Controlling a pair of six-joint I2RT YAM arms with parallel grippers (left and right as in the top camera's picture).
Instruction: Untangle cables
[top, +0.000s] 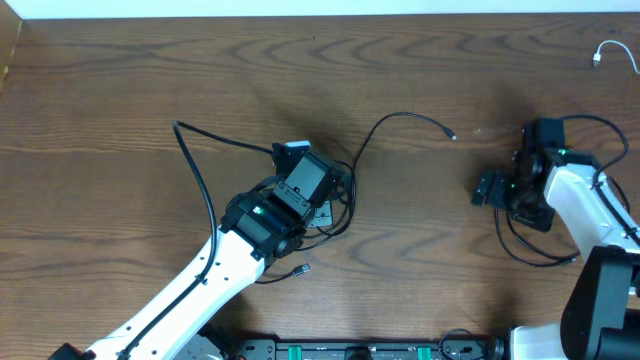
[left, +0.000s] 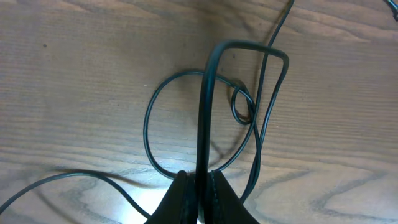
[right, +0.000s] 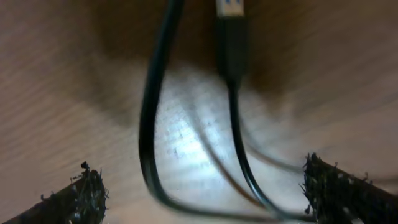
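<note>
A black cable (top: 400, 120) runs in loops across the table's middle, with one small plug end (top: 450, 133) to the right and another (top: 303, 268) near the front. My left gripper (top: 305, 182) hangs over the tangle. In the left wrist view it (left: 199, 182) is shut on a raised strand of this cable (left: 203, 112), while a loop (left: 152, 124) and a small kink (left: 241, 104) lie on the wood below. My right gripper (top: 490, 190) is open; its fingertips (right: 87, 194) straddle a second black cable (right: 149, 112) with a plug (right: 230, 37), without touching it.
A white cable (top: 612, 52) lies at the far right back corner. The right arm's own thick black wires (top: 530, 250) loop beside its gripper. The table's back edge (top: 320, 14) borders a pale strip.
</note>
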